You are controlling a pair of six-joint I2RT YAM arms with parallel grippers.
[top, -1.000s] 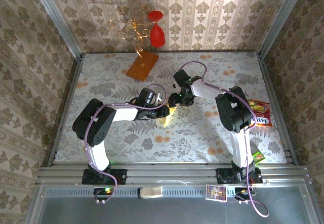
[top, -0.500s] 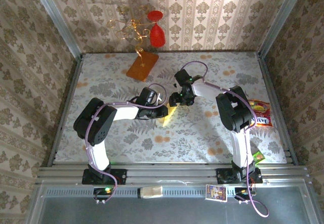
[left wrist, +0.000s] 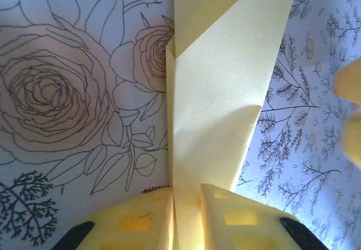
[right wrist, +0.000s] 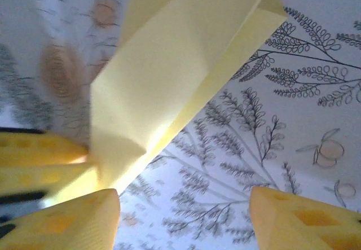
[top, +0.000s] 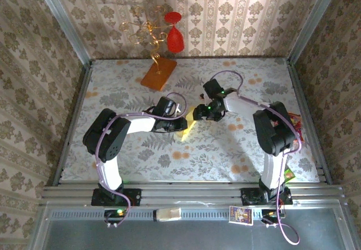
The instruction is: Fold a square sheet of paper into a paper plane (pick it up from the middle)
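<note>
From above, the left fingers (top: pixel 179 125) and the right fingers (top: pixel 206 110) are meeting at the square sheet of paper (top: pixel 185 132), which is sitting between them. In the left wrist view, the left fingers (left wrist: pixel 141 222) are pinching the near end of the sheet (left wrist: pixel 214 92), closed on it. The sheet is already creased into a narrower, layered strip. In the right wrist view, the right fingers (right wrist: pixel 67 224) are standing wide apart and holding nothing, with the sheet (right wrist: pixel 169 75) just beyond the left one. The shape is not yet a pointed dart, so further folds are probably remaining.
</note>
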